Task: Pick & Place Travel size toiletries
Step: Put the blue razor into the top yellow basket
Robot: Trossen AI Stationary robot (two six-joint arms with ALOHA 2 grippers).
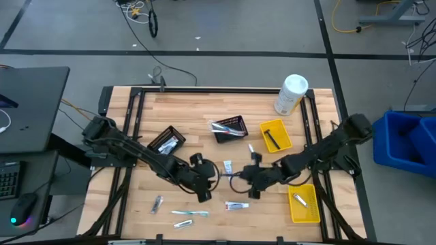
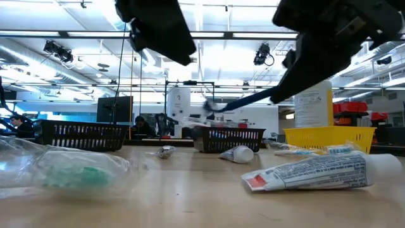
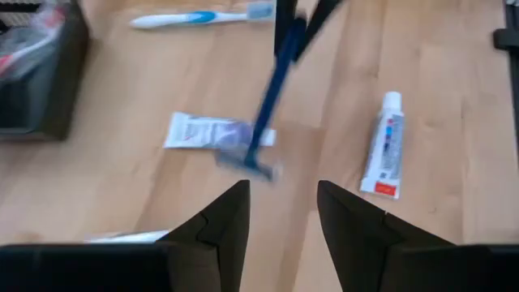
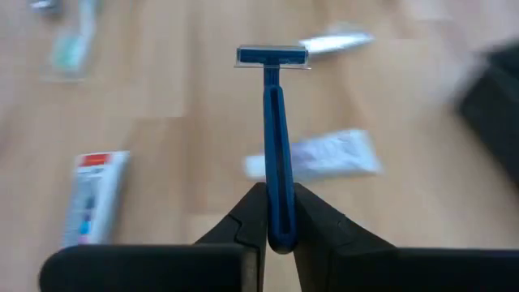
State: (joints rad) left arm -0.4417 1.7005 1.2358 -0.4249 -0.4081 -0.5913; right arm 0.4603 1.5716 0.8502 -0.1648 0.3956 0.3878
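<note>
Near the front edge of the table lie a toothbrush and a small toothpaste tube, loose on the wood. Just beyond them both arms reach toward the middle, wrists bent in toward each other. The left gripper hangs well above the wood with its fingers parted and nothing between them. The right gripper is closed tight on the handle of a blue razor, whose head points toward the left gripper. Farther back stand two black baskets, a yellow tray and a white canister.
</note>
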